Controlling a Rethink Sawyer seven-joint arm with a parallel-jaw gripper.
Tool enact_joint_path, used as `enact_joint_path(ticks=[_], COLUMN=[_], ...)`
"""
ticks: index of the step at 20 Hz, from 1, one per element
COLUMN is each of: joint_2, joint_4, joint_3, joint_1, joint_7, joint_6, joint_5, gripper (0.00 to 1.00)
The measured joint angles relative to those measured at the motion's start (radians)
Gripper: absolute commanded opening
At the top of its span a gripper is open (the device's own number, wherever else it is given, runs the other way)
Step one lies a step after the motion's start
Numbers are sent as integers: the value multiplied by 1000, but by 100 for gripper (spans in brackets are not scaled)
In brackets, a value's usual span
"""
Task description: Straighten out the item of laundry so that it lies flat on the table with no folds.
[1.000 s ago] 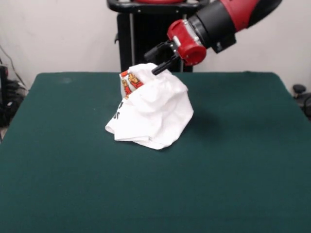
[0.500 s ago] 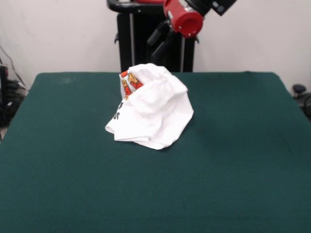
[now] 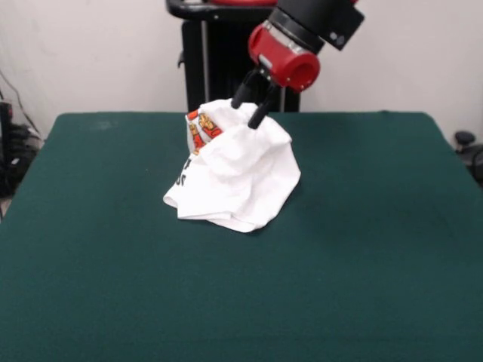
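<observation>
The item of laundry (image 3: 238, 170) is a white shirt bunched into a crumpled heap near the middle of the green table (image 3: 362, 264). A bit of red and orange print and some black letters show on its left side. My gripper (image 3: 247, 111) comes down from above and is open, its two black fingers spread above the top of the heap. The fingertips (image 3: 254, 123) are above the cloth's highest fold. Nothing is held between them.
A black stand (image 3: 219, 60) rises behind the table's far edge. Some dark gear lies at the left edge (image 3: 11, 151), and a small dark object (image 3: 464, 139) sits off the right side.
The gripper lifted away from the shirt's top, rose toward the picture's upper edge, then came back down toward the top of the heap. The shirt has kept its shape.
</observation>
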Motion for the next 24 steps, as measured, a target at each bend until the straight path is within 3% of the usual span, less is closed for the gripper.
enact_joint_path(ticks=[7,15,24], joint_2=[53,108,102], joint_4=[-2,-4,-4], joint_3=[32,18,12], joint_1=[32,107,87], joint_7=[0,0,0], joint_6=[-63,-63,-63], joint_5=[-86,-100,-190], gripper=[100,100,100])
